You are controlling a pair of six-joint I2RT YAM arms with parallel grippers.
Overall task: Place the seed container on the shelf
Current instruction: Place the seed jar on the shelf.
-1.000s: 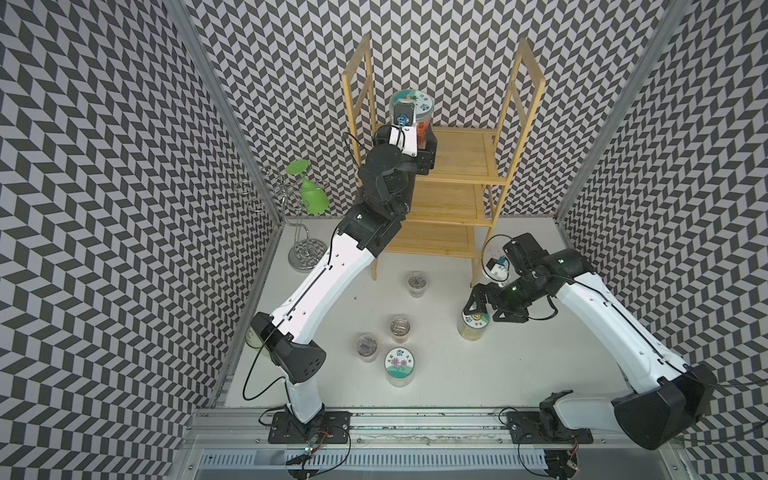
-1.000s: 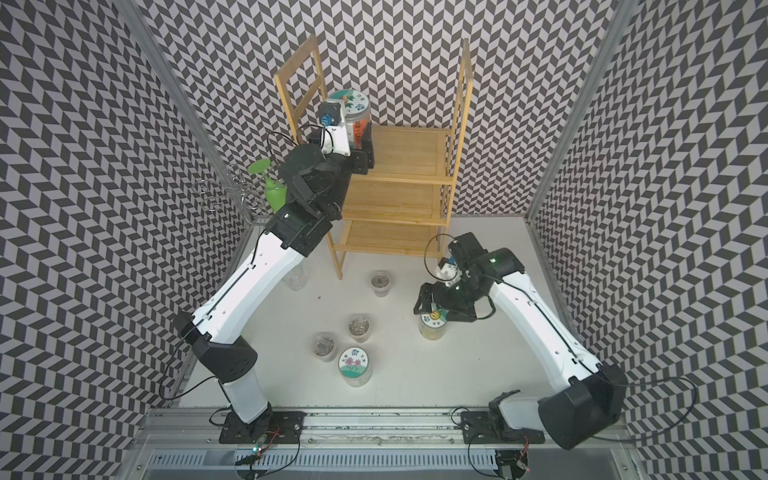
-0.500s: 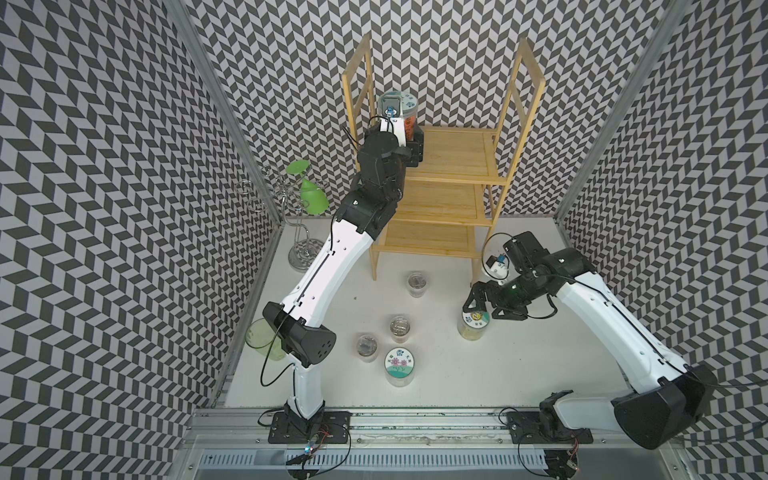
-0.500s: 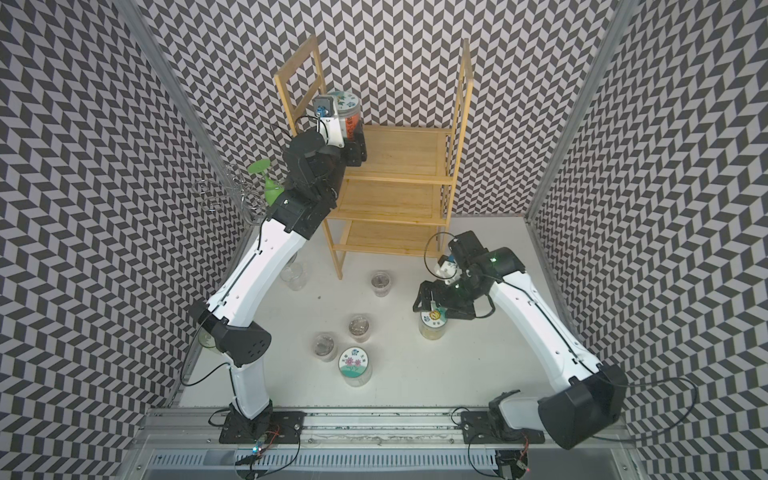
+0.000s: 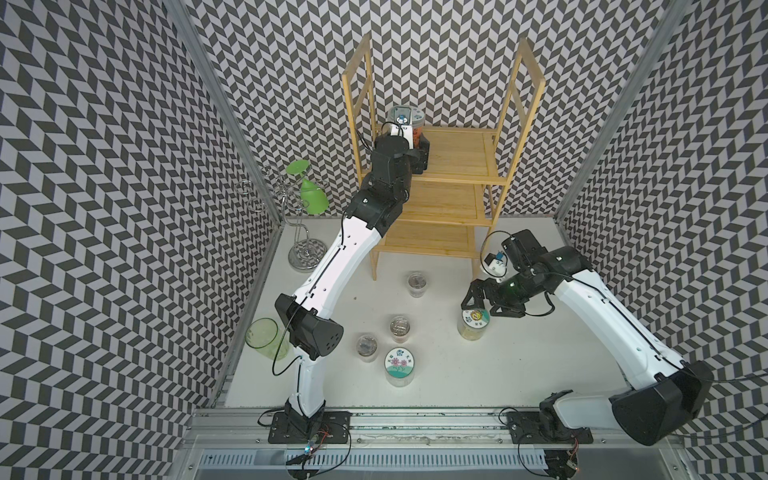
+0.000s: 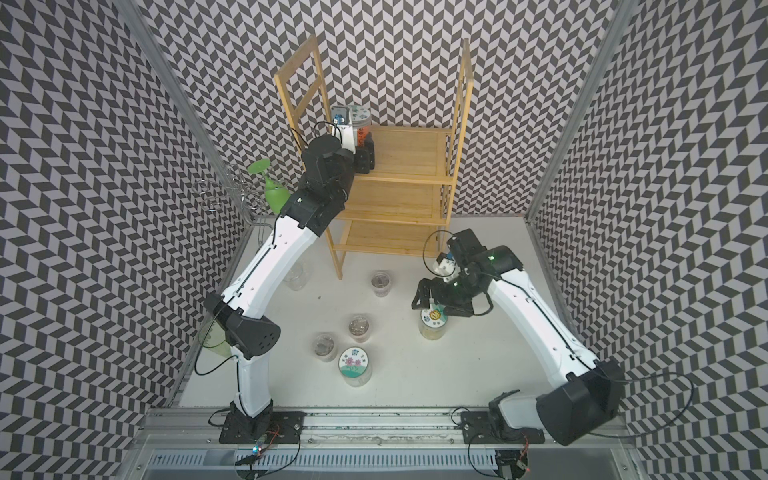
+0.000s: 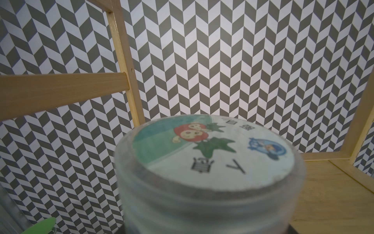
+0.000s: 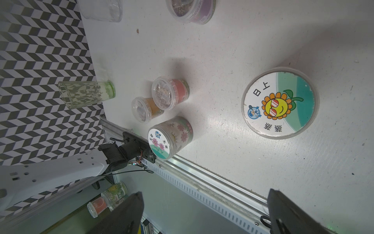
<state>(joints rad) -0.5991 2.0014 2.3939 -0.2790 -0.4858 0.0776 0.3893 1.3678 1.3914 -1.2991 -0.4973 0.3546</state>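
The seed container (image 5: 406,120), a clear jar with a cartoon-printed lid, is standing upright at the 11 o'clock corner of the top tier of the shelf (image 5: 461,153). The left tool (image 5: 417,145) is clamping its lower body from the 6 o'clock side, jaws partly closed around it. Whether the base is resting on the slats is hidden behind the wrist. To my eye the placing is nearing its end: the arm should be lowering straight until the jar is sitting flat, steering clear of the side-frame rail (image 7: 64,89) at 9 o'clock, then opening and backing out toward 6 o'clock without dragging it. The right tool (image 5: 484,301) is hovering wide open and empty near the sunflower-lidded jar (image 5: 475,319), at 4 o'clock on the surface (image 5: 540,374)
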